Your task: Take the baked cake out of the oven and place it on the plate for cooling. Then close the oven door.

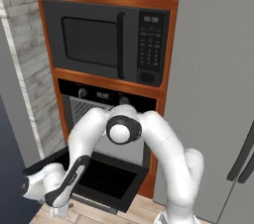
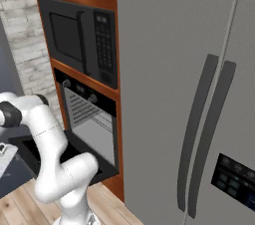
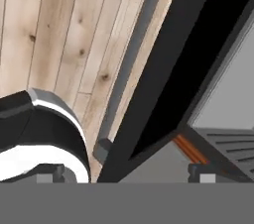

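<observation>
The black oven [image 1: 101, 95] sits under the microwave, with its wire racks [image 2: 89, 112] showing. Its oven door [image 1: 106, 178] hangs open and lies flat, the silver bar handle [image 3: 130, 64] running along its front edge. My gripper [image 3: 126, 172] is open and up above the door's front edge, well clear of it. Its fingertips [image 3: 49, 171] stand apart in free air, well short of the door and handle, with nothing held. The arm arches over the door. The cake and the plate are out of view.
A dark microwave [image 1: 99, 39] with a keypad sits above the oven. A tall grey fridge [image 2: 199, 94] stands to the right. Wooden floor [image 3: 49, 29] lies under the door. A dark counter [image 1: 7, 168] and a brick wall [image 1: 25, 44] are at the left.
</observation>
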You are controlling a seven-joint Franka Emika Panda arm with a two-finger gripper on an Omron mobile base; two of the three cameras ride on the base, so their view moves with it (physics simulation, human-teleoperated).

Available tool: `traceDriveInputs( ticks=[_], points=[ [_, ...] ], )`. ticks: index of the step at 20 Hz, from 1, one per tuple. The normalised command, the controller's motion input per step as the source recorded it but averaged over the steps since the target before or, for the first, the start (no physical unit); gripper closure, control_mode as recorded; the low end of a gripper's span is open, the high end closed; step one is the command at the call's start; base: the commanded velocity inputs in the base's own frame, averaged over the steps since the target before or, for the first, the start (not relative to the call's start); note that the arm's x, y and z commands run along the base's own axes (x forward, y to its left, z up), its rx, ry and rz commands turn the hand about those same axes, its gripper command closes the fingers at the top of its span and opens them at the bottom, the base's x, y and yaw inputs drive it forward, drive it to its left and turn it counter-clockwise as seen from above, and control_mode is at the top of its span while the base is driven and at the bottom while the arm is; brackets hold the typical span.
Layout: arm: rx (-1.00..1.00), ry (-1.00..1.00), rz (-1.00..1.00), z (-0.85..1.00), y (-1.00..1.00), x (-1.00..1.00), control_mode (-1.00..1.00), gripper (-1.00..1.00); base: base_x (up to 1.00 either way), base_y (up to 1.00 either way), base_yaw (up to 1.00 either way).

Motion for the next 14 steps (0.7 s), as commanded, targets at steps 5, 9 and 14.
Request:
traceDriveInputs(
  ticks=[5,9,14],
  points=[
    [0.21,-0.27,-0.38,0.67,-0.83,-0.01,-1.00,-1.00,0.00,0.00,0.00],
    [0.11,-0.42,-0.35,0.63,-0.69,0.00,-1.00,-1.00,0.00,0.00,0.00],
    [0.20,-0.42,-0.35,0.98,-0.39,-0.09,-1.00,-1.00,0.00,0.00,0.00]
  ],
)
